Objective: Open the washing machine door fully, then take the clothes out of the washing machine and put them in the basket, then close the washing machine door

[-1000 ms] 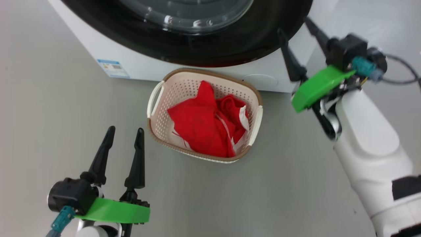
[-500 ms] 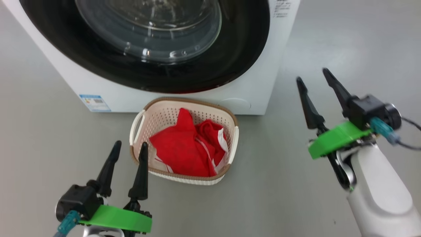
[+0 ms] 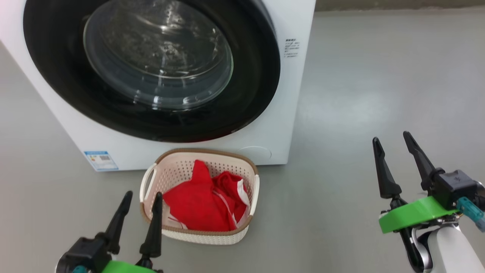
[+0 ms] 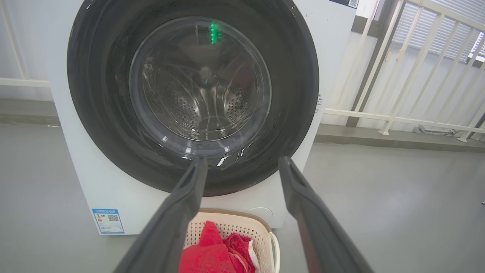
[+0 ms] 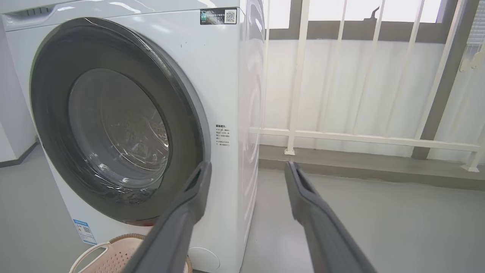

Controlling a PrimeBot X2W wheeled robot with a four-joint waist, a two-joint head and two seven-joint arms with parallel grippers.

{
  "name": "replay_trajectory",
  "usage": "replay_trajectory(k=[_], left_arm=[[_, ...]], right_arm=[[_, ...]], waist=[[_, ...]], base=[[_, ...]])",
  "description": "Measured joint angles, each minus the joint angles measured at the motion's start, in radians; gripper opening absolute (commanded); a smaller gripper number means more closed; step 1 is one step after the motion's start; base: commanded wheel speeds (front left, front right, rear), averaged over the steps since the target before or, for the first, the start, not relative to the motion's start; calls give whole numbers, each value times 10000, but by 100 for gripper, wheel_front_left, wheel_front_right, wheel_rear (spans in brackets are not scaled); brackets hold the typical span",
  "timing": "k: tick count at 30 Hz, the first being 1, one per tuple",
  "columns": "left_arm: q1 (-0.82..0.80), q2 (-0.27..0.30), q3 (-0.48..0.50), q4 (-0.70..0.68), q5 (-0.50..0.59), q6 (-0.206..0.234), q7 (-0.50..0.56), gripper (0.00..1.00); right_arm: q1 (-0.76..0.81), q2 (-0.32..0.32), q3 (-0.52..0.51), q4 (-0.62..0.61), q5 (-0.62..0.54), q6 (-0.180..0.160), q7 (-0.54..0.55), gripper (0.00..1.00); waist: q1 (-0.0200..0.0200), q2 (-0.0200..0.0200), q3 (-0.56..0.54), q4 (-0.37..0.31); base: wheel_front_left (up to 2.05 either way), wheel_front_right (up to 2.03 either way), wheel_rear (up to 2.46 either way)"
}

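The washing machine (image 3: 297, 94) stands on a grey floor. Its door (image 3: 255, 76) lies flat against the white front, and through the glass (image 4: 201, 83) I see a bare steel drum. The basket (image 3: 204, 237) sits on the floor just in front of the machine, holding the red clothes (image 3: 197, 206). My left gripper (image 3: 143, 194) is open at the basket's left rim, with nothing between its fingers. My right gripper (image 3: 391, 136) is open over bare floor, well right of the basket and machine. The left wrist view shows the basket (image 4: 242, 218) and clothes (image 4: 212, 254) below the open fingers.
A blue label (image 3: 100, 160) sits low on the machine's front. A white railing (image 5: 299, 76) on a raised grey ledge (image 5: 360, 167) runs behind and right of the machine. Open grey floor (image 3: 379, 76) stretches to the right.
The head camera has pulled back and up, so the machine shows lower and farther. My right gripper has left the door's right rim and moved out to the right. Both grippers stayed open.
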Motion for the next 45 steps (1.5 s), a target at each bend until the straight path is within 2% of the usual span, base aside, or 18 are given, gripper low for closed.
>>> replay_trajectory(k=[9,22,40,41,45], left_arm=[[674,102,397,-543,-19,65,0,100],[1265,211,679,-686,61,56,0,100],[1435,-17,934,-717,155,-29,10,100],[1464,-44,918,-587,155,-29,31,0],[1642,-142,863,-50,155,-29,33,0]], right_arm=[[998,96,-303,-951,44,0,0,100],[2620,234,-257,-1546,500,-2,0,100],[2794,299,-230,-1785,541,0,0,100],[2808,343,-234,-1641,541,2,12,0],[3027,462,-232,-1076,541,2,12,0]], waist=[[0,0,-559,-453],[1,0,-903,-475],[0,0,-990,-482],[0,0,-990,-483],[0,0,-991,-483]], base=[[0,0,0],[0,0,0],[0,0,0],[0,0,0],[0,0,0]])
